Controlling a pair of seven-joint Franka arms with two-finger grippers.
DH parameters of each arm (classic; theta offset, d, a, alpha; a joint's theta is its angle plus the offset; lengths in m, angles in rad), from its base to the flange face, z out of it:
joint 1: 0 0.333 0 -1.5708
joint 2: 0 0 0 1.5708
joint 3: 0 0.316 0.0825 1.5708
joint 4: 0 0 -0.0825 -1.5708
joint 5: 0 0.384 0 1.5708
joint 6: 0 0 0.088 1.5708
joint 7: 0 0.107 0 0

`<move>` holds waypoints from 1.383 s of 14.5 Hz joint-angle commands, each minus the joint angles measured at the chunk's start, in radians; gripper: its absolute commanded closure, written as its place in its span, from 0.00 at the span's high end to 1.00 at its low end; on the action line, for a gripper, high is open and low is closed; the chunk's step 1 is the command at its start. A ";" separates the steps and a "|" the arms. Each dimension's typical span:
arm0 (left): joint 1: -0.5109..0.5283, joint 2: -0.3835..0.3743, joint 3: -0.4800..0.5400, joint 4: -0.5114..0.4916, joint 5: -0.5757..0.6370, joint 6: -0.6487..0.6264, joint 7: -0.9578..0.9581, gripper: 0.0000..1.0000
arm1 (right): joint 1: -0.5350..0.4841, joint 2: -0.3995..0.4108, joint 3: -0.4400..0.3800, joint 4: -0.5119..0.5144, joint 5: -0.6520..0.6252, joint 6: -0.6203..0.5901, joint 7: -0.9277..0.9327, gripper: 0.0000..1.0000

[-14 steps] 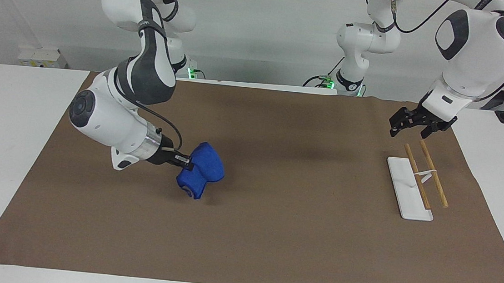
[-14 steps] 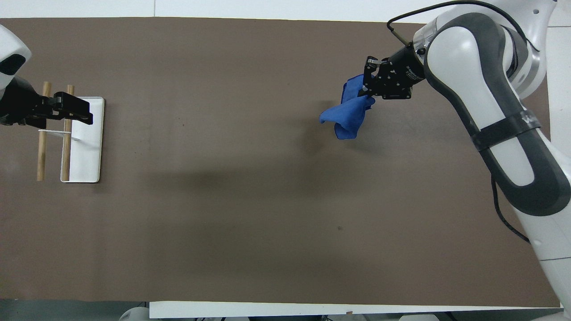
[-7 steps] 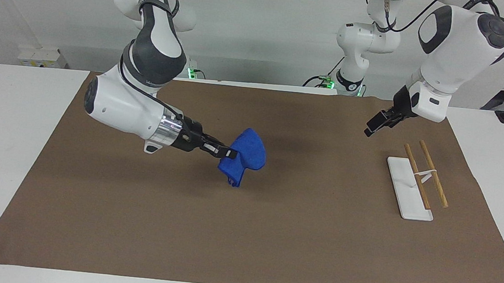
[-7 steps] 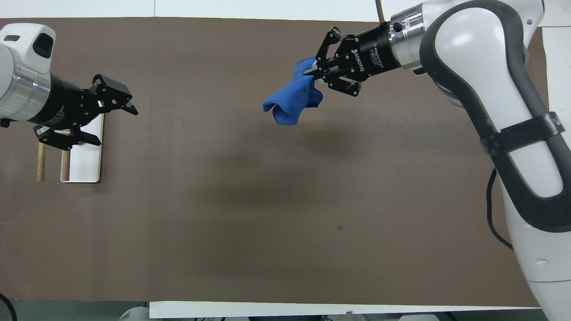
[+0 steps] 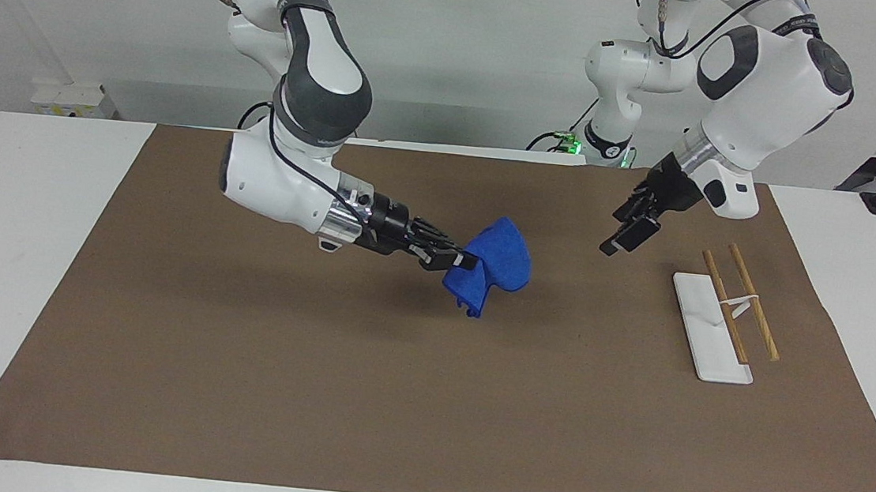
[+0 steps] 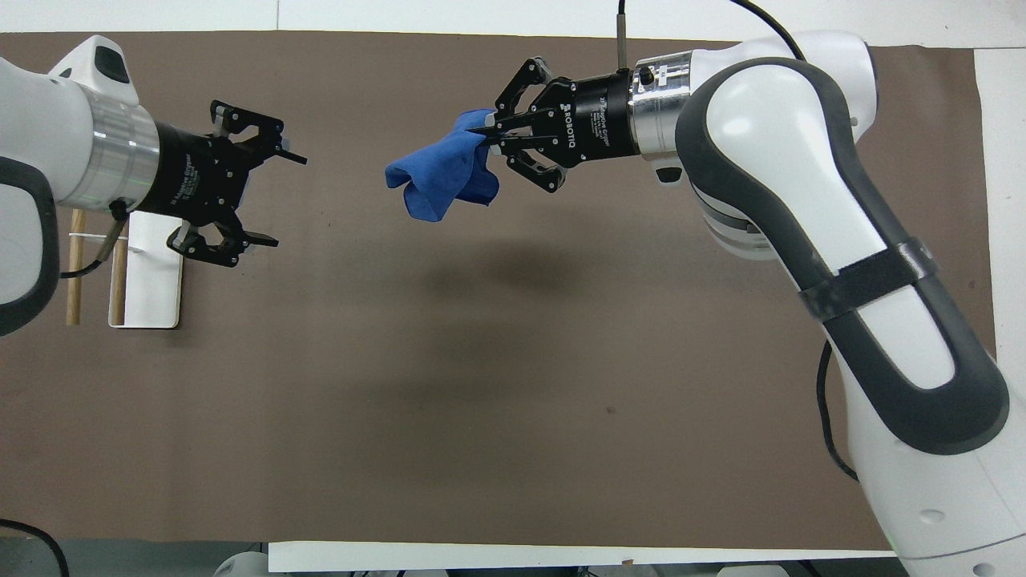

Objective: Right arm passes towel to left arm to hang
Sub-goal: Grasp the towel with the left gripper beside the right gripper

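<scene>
The blue towel [image 5: 493,273] [image 6: 439,171] hangs bunched in the air over the middle of the brown mat, pinched at one edge by my right gripper [image 5: 466,264] [image 6: 482,133], which is shut on it. The right arm reaches in level from its end of the table. My left gripper [image 5: 630,228] [image 6: 282,199] hovers open over the mat beside the rack, its fingers spread wide and pointing at the towel. A clear gap separates it from the cloth.
A white tray [image 5: 708,327] [image 6: 156,276] with two wooden rods [image 5: 753,311] [image 6: 74,264] raised on a wire stand sits toward the left arm's end of the mat. The brown mat [image 5: 361,398] covers most of the white table.
The right gripper has carried the towel up and toward the left arm's end. The left gripper has swung away from over the rack toward the towel, turning to face it.
</scene>
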 commanded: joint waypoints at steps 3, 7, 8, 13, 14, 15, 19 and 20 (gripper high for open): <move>0.013 0.039 -0.057 -0.027 -0.068 0.175 -0.094 0.97 | 0.028 -0.055 0.003 -0.085 0.086 0.066 0.025 0.00; 0.011 0.067 -0.086 -0.027 -0.078 0.256 -0.133 0.95 | 0.061 -0.066 0.003 -0.114 0.144 0.099 0.028 0.00; 0.008 0.076 -0.097 -0.027 -0.078 0.267 -0.164 0.95 | 0.068 -0.066 0.003 -0.114 0.145 0.105 0.028 0.00; 0.007 0.082 -0.132 -0.034 -0.078 0.272 -0.213 0.92 | 0.071 -0.066 0.003 -0.116 0.145 0.122 0.028 0.00; 0.007 0.083 -0.135 -0.037 -0.078 0.281 -0.215 0.91 | 0.071 -0.066 0.003 -0.116 0.145 0.120 0.029 0.00; 0.007 0.083 -0.135 -0.039 -0.078 0.293 -0.215 0.88 | 0.071 -0.066 0.001 -0.116 0.145 0.122 0.029 0.00; 0.010 0.097 -0.135 -0.036 -0.078 0.302 -0.213 0.52 | 0.071 -0.066 0.001 -0.116 0.145 0.123 0.029 0.00; 0.011 0.097 -0.135 -0.036 -0.078 0.305 -0.212 0.44 | 0.071 -0.066 0.003 -0.114 0.144 0.123 0.029 0.00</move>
